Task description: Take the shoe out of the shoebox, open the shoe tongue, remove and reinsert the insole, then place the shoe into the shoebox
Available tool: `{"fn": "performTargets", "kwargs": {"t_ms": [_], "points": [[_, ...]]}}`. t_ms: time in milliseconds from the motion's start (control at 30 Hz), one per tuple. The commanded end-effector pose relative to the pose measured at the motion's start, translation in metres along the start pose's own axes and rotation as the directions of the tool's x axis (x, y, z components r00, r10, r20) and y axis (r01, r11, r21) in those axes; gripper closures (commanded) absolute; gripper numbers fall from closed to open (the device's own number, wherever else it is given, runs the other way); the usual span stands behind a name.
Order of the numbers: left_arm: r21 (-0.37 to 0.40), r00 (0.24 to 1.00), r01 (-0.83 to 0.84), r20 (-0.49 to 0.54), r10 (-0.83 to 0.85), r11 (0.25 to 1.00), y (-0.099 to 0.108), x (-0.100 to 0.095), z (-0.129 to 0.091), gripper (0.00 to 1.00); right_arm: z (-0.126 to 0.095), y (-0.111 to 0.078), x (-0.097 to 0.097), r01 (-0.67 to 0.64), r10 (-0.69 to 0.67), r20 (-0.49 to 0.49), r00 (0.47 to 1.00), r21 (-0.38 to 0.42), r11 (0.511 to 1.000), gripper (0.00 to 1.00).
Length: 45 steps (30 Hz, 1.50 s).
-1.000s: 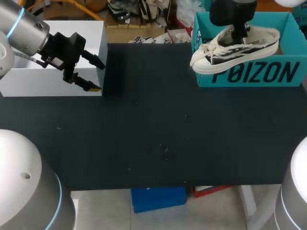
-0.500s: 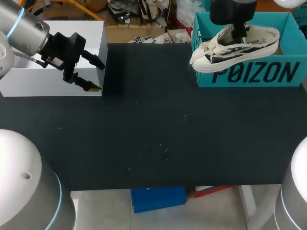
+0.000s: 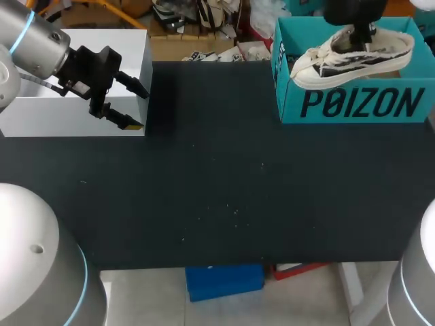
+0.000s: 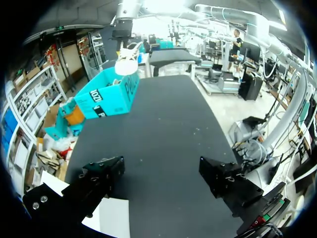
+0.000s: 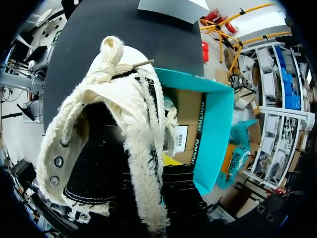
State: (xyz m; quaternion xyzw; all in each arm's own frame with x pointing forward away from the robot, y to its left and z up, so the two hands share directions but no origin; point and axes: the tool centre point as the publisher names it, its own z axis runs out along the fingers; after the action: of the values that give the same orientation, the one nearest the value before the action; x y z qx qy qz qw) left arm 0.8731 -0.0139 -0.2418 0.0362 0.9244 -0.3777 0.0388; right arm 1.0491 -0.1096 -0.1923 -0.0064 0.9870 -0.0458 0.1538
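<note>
A black-and-white canvas shoe [image 3: 353, 58] with frayed cream trim hangs over the open teal shoebox [image 3: 353, 105] at the table's far right, its toe pointing left toward the box's left wall. My right gripper [image 3: 358, 34] is shut on the shoe's collar from above. In the right wrist view the shoe [image 5: 114, 139] fills the space around the fingers, with the shoebox [image 5: 218, 124] beneath and beyond it. My left gripper [image 3: 139, 110] stands open and empty at the far left. In the left wrist view the shoebox [image 4: 106, 96] and the shoe [image 4: 126, 62] lie far ahead.
A white box [image 3: 68, 115] sits at the far left of the table, under and behind my left gripper. Dark table surface [image 3: 224, 190] stretches between the white box and the shoebox.
My right arm has carried the shoe to the right and farther back, from overhanging the box's front left corner to above its opening. The left arm has not moved.
</note>
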Motion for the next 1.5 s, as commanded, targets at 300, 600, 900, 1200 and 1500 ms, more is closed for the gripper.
{"fn": "performTargets", "kwargs": {"t_ms": [300, 600, 900, 1200, 1500], "points": [[-0.001, 1.000, -0.001, 0.003, 0.001, 1.000, 0.001, 0.000, 0.001, 0.00, 0.028, -0.040, -0.080, 0.015, -0.015, -0.004, 1.000, -0.094, 0.995, 1.00], [-0.001, 1.000, -0.001, 0.003, 0.001, 1.000, 0.001, 0.000, 0.001, 0.00, 0.059, -0.046, -0.119, -0.007, 0.010, 0.018, 1.000, -0.147, 0.989, 1.00], [-0.001, 1.000, -0.001, 0.003, 0.001, 1.000, 0.001, 0.000, 0.001, 0.00, 0.087, -0.043, -0.154, -0.008, 0.011, 0.019, 1.000, -0.168, 0.986, 1.00], [-0.001, 1.000, -0.001, 0.003, 0.001, 1.000, 0.001, 0.000, 0.001, 0.00, 0.115, -0.043, -0.178, -0.043, 0.046, 0.014, 0.999, -0.177, 0.983, 1.00], [-0.001, 1.000, -0.001, 0.003, 0.001, 1.000, 0.001, 0.000, 0.001, 0.00, 0.142, -0.052, -0.186, -0.079, 0.077, -0.023, 0.997, -0.158, 0.984, 1.00]]}}
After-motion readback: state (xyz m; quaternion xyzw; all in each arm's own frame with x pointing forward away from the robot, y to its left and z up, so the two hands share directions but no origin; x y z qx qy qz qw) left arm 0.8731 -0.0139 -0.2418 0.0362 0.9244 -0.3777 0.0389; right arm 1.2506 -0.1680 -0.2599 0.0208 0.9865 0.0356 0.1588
